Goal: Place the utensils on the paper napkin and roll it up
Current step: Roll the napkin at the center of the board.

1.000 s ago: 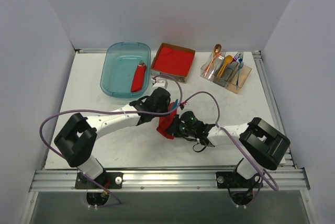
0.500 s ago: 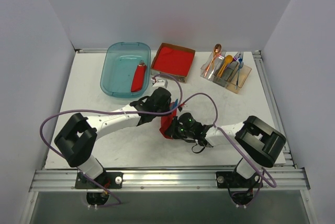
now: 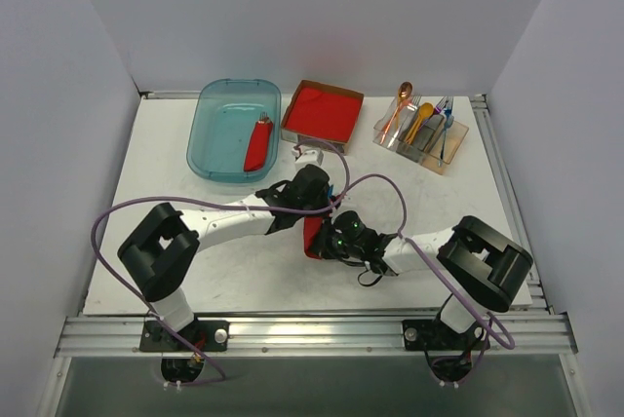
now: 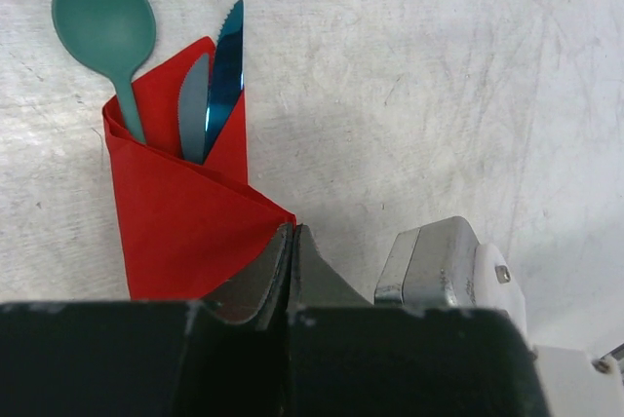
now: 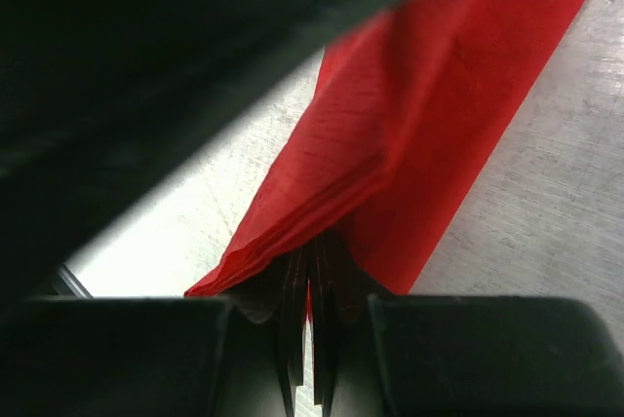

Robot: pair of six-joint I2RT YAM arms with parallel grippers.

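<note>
In the left wrist view the paper napkin (image 4: 180, 227) lies folded into a narrow red pocket. A teal spoon (image 4: 104, 19) and a blue serrated knife (image 4: 227, 71) stick out of its top, with a grey-blue piece (image 4: 193, 110) beside the knife. My left gripper (image 4: 292, 230) is shut, its tips meeting exactly at the napkin's folded lower corner. In the right wrist view my right gripper (image 5: 312, 263) is shut on a bunched fold of the napkin (image 5: 429, 115). From above, both grippers meet over the napkin (image 3: 312, 234) at the table's middle, and the arms hide the utensils.
A teal tub (image 3: 210, 139) at the back left holds a red roll (image 3: 257, 144). A cardboard box with a thick red stack (image 3: 323, 112) stands beside it. A clear organizer (image 3: 444, 152) with an orange spoon (image 3: 398, 110) and other cutlery is at the back right.
The left arm has swung right, toward the right gripper. The red napkin looks narrower between the two grippers. Both grippers stay shut.
</note>
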